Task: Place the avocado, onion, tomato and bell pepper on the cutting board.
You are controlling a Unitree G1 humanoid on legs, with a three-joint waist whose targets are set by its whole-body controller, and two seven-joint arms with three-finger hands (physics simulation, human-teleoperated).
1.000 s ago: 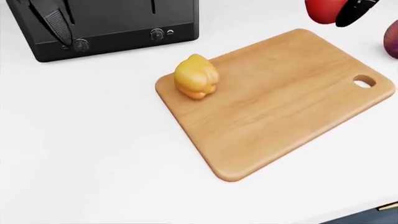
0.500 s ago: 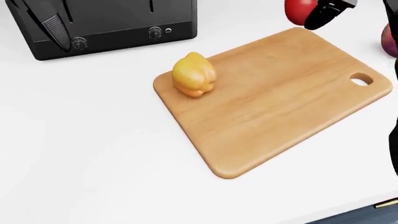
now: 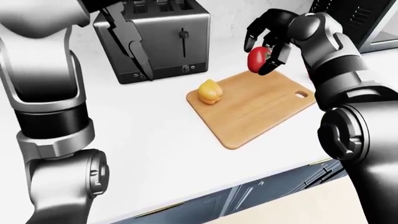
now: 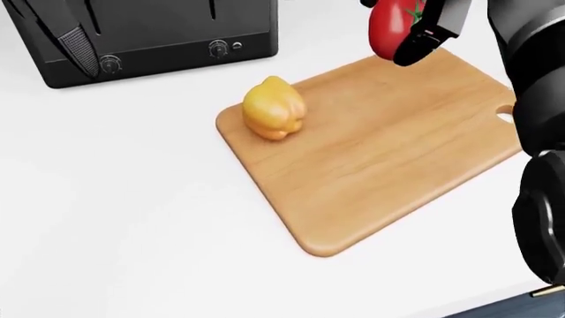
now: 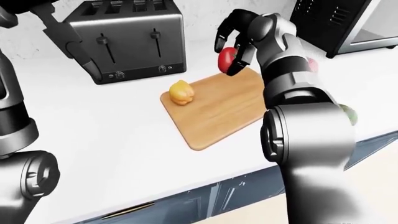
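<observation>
I'm working over the white table (image 4: 114,199), and the cutting board (image 4: 379,159) is lying slantwise on it, one long edge running toward the toaster (image 3: 155,39) at the table's far edge. The big change: my right arm is swinging in from the right, so the tomato (image 4: 389,26) is now hanging above the board's far corner, where a second ago it was still out past that corner over bare table. The head view is barely shifting, so this is the arm moving, not me walking.

My right hand (image 3: 268,46) is closing around the tomato, dark fingers (image 4: 415,46) wrapping its side, and it is clearly up in the air, not touching the wood. My left hand (image 3: 134,44) is hanging up beside the toaster; its fingers are looking straight and loose with nothing in them.

The yellow bell pepper (image 4: 275,109) is sitting where it was, on the board's corner nearest the toaster, well apart from the tomato. So I'm reading one item as placed and the second as nearly over its spot. I'm judging the next step to be lowering and letting go, with room enough to clear the pepper. The onion and avocado are not clearly showing; something reddish and something green are peeking behind my right arm in the right-eye view, but I cannot tell.
</observation>
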